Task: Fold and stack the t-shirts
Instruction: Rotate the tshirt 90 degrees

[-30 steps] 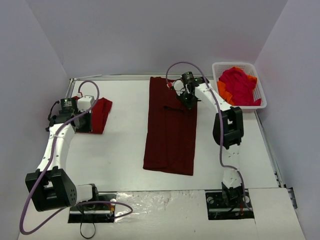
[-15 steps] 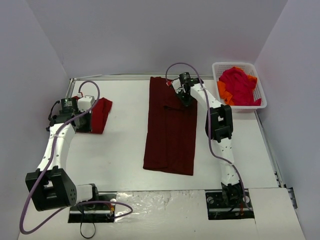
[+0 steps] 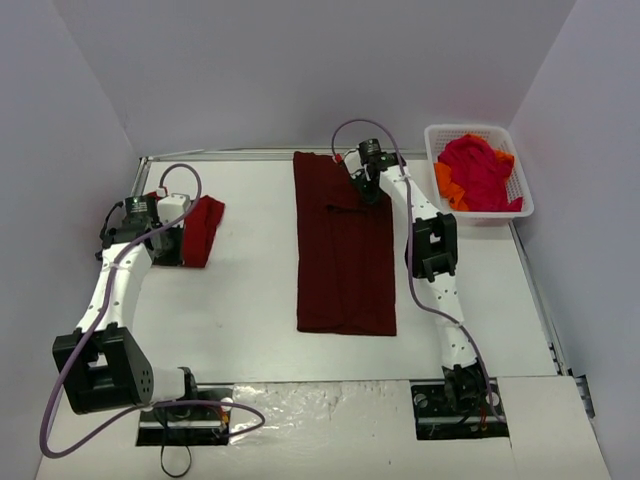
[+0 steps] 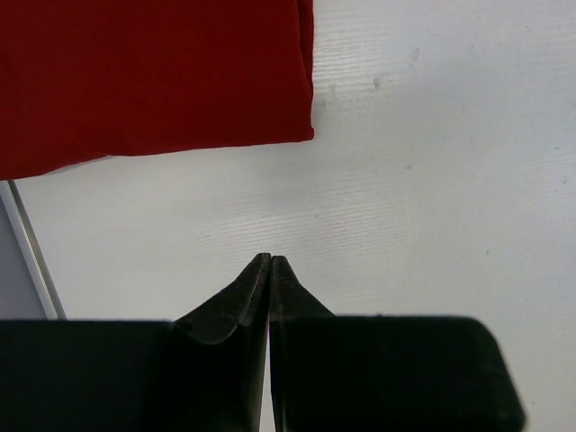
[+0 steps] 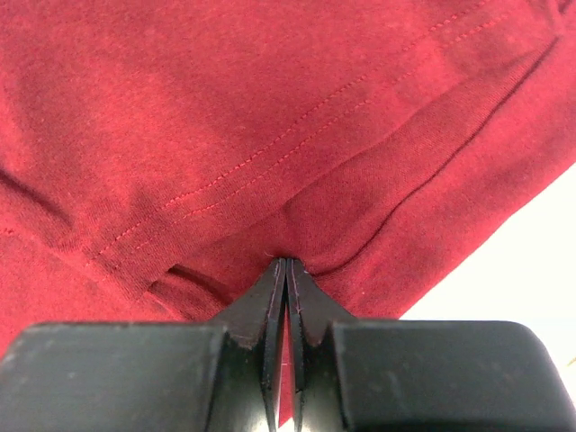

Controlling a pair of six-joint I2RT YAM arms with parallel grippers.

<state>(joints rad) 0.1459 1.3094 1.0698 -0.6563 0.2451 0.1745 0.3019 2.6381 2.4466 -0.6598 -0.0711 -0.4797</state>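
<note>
A long dark maroon t-shirt [image 3: 345,260] lies folded into a narrow strip down the middle of the table. My right gripper [image 3: 368,190] is at its far right corner, shut on a pinch of the maroon cloth [image 5: 270,117], which puckers at the tips [image 5: 286,263]. A brighter red t-shirt [image 3: 205,228] lies folded at the far left. My left gripper [image 3: 168,248] hovers beside it, shut and holding nothing [image 4: 270,257], over bare table near the red shirt's edge [image 4: 153,72]. More t-shirts [image 3: 478,172], crimson and orange, are heaped in the basket.
The white lattice basket [image 3: 470,129] stands at the far right corner against the wall. A metal rail [image 3: 230,155] runs along the table's far edge. White walls close in on three sides. The arm bases sit on black mounts [image 3: 330,400] at the near edge.
My right gripper has moved toward the far edge, dragging the maroon t-shirt with it; the strip now lies straighter and a little farther back. The left arm has barely moved.
</note>
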